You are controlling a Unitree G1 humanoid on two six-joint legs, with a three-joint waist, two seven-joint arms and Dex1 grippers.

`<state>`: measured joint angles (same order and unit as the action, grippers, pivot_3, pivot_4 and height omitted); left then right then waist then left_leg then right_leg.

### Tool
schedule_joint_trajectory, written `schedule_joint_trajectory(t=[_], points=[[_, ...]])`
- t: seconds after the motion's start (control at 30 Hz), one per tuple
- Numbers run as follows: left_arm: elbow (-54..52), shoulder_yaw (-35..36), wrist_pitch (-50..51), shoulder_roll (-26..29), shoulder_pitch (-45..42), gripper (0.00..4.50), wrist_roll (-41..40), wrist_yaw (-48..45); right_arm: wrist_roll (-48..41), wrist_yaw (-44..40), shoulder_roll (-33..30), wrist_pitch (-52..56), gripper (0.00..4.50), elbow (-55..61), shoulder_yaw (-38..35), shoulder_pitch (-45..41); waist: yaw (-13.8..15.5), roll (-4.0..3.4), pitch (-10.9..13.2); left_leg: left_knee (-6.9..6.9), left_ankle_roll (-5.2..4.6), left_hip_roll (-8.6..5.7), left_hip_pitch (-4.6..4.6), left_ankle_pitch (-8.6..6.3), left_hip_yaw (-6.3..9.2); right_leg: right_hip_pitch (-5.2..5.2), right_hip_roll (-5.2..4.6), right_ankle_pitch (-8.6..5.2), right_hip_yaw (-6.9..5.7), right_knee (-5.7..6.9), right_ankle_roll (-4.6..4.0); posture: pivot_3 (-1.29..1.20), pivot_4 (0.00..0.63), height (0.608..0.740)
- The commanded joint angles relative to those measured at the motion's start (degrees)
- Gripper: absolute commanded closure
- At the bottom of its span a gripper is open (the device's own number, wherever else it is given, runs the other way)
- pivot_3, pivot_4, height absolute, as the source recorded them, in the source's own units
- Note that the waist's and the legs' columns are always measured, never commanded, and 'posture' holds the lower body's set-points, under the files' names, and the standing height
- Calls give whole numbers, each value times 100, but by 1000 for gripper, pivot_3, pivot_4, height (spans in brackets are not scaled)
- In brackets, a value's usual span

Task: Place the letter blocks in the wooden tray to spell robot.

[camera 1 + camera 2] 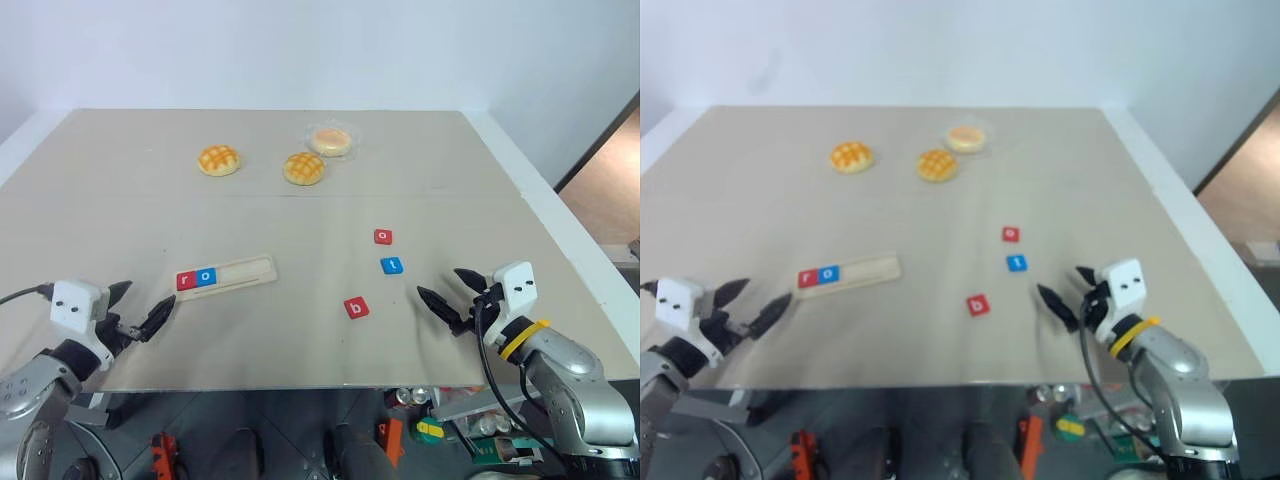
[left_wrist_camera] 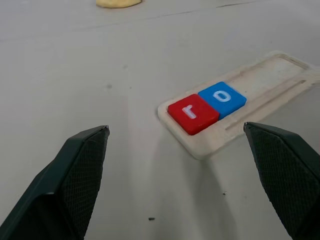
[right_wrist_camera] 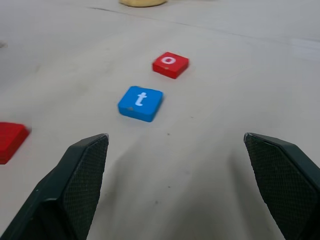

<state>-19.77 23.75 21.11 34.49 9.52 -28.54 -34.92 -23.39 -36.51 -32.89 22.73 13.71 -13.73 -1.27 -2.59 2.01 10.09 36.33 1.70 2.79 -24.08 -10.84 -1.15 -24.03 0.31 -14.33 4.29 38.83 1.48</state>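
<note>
head view: the wooden tray [image 1: 226, 273] sits just ahead of the left gripper [image 1: 140, 310], with red r [image 1: 186, 280] and blue o [image 1: 206, 277] seated at its near end — two of five done. red b [image 1: 356, 308], blue t [image 1: 391, 265] and red o [image 1: 383, 237] lie loose ahead of the right gripper [image 1: 447, 295].

left wrist view: jaws spread wide, empty, the tray's end between them.

right wrist view: jaws wide, empty — the t straight ahead. b looks like the next one needed.

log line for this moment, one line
tray: r, blue o in | table: b, t, red o | left gripper open, empty | right gripper open, empty
</note>
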Motion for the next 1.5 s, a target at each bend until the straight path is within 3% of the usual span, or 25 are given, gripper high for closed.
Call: schedule_joint_trajectory(t=[0.03, 0.23, 0.37, 0.53, 0.8, 1.5], points=[[327, -396, -196, 638, -672, 0, 151, -799, -270, -682, -237, -54, 14, 43, 240, -585, -2, -3, 2, 1, -4, 0, 0, 3, 0, -1, 2, 4, 0, -1, -4, 0, 150, 740], [2158, -1749, -482, 1331, -2630, 0, 708, -2410, -21, -1839, -371, -400, 14, -422, 1286, -1800, -8, -2, 3, 1, -23, 2, 9, 14, 2, 4, 18, 16, 3, -2, -9, 0, 150, 740], [3599, -2512, -868, 1204, -3845, 0, 1245, -3153, 266, -2099, -176, -852, 14, -995, 1687, -2434, -4, -2, 4, -4, -23, 3, -16, 12, 7, -16, 27, 29, 4, -2, 19, 0, 150, 740], [4688, -2986, -1064, 909, -4785, 0, 1539, -3791, 431, -2119, 57, -1132, 14, -1431, 1807, -2932, 3, -2, 4, -4, -36, 3, -44, -1, 13, -37, 29, 21, 2, 1, 18, 0, 150, 740], [5502, -3308, -1355, 642, -5378, 0, 1892, -4457, 606, -2107, 241, -1263, 14, -1523, 1876, -3105, -2, -3, 4, 2, -45, 1, -49, -9, 20, -40, 29, 22, -2, 10, 10, 0, 150, 740], [7143, -3563, -2664, 418, -5626, 0, 2822, -4357, 684, -2042, 327, -1149, 14, -1388, 1874, -2986, -1, -5, 2, 22, -71, 2, -17, 14, 27, -12, 33, 46, -5, 27, 15, 0, 150, 740]])
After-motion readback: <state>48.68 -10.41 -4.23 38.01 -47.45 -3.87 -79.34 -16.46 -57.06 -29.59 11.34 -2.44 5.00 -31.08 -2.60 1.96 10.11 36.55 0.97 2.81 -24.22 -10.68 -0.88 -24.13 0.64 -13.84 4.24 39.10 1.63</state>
